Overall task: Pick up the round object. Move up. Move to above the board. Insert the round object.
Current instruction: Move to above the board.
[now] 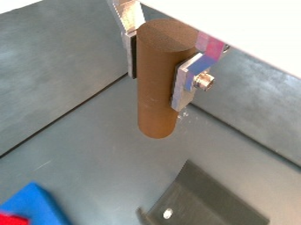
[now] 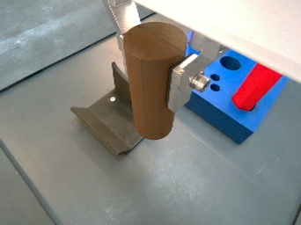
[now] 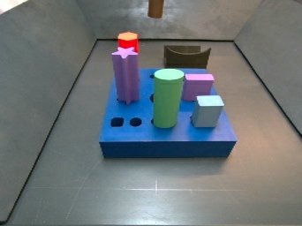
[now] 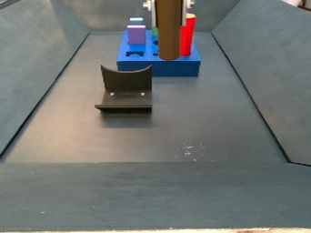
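In a wrist view: gripper (image 1: 159,68) clamped on the round object (image 1: 163,81), silver plates pressed to opposite sides of the brown cylinder; peg upright, lower end clear of the grey floor.
Floor below, same view: part of the fixture (image 1: 202,206) at the frame's edge; a corner of the board (image 1: 39,206) with a bit of red beside it.
In a wrist view: gripper (image 2: 150,61) closed around the round object (image 2: 153,81); fixture (image 2: 112,123) on the floor behind the peg; board (image 2: 223,110) beside it, dark holes in its top, red peg (image 2: 258,88) standing in it.
In a side view: round object (image 3: 156,8) only partly in frame, high, well apart from the board (image 3: 165,139); fingers out of frame.
On the board, same view: green cylinder (image 3: 169,98), purple star peg (image 3: 125,76), red peg (image 3: 127,41), pink block (image 3: 199,86), pale block (image 3: 209,111); two empty holes near the purple peg.
In a side view: round object (image 4: 169,30) hanging above the floor to the right of the fixture (image 4: 125,89), nearer the camera than the board (image 4: 162,64); grip itself hard to make out.
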You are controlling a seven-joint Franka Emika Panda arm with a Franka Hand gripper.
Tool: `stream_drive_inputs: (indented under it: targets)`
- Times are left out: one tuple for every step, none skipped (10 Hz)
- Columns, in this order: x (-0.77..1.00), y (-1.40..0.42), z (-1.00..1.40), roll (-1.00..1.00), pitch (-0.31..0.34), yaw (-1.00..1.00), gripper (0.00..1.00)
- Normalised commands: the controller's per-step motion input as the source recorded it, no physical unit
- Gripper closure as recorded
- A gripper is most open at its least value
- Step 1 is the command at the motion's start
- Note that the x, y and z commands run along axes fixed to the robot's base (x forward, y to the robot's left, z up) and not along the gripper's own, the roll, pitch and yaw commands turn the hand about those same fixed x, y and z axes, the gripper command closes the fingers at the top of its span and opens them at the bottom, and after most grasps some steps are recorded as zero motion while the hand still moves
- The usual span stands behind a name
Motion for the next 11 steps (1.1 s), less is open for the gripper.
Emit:
stream_drive_inputs:
  targets:
    - [-0.11, -1.00, 0.44, 0.08, -0.067, -0.08, 1.00]
    - [-0.12, -1.00, 0.44, 0.10, -0.095, -0.03, 1.00]
    - [-0.12, -1.00, 0.43, 0.05, -0.073, -0.02, 1.00]
    - [-0.11, -1.00, 0.44, 0.05, 0.004, -0.01, 1.00]
    - [-0.11, -1.00, 0.44, 0.05, 0.023, 0.00, 1.00]
    - [-0.11, -1.00, 0.45, 0.03, 0.028, 0.00, 1.00]
    - [-0.11, -1.00, 0.45, 0.02, 0.048, 0.01, 1.00]
    - [-0.10, -1.00, 0.46, 0.00, 0.064, 0.01, 1.00]
    - [-0.10, -1.00, 0.46, -0.01, 0.090, 0.01, 1.00]
    - [-0.09, -1.00, 0.47, 0.01, 0.089, 0.01, 1.00]
    - [-0.08, -1.00, 0.48, -0.01, 0.088, 0.01, 1.00]
